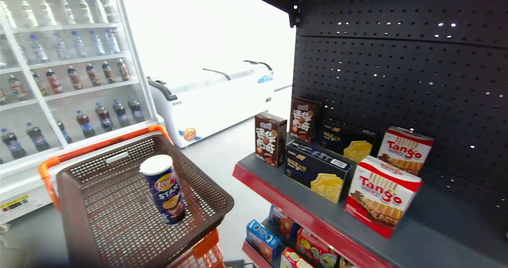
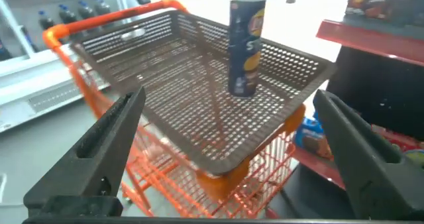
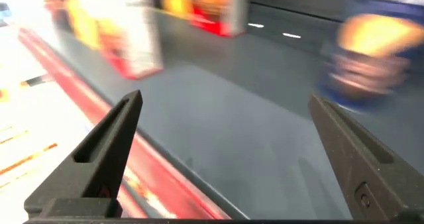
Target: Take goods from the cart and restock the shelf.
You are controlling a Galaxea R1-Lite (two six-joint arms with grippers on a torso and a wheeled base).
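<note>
Chip can (image 1: 164, 188): I see it standing on end about mid-way across the brown cart basket (image 1: 111, 220).
Left jaws: spread wide and holding nothing, outside the basket's near side, well short of the can.
Right jaws: spread wide and holding nothing, over the grey shelf (image 1: 436, 232) beside the basket.
Shelf stock: wafer boxes (image 1: 379, 194), dark blue boxes (image 1: 317, 170), brown boxes (image 1: 270, 139), all apart from the basket.

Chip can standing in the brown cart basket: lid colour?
White lid on the tall dark-blue cylindrical chip can; clearest in the head view.
</note>
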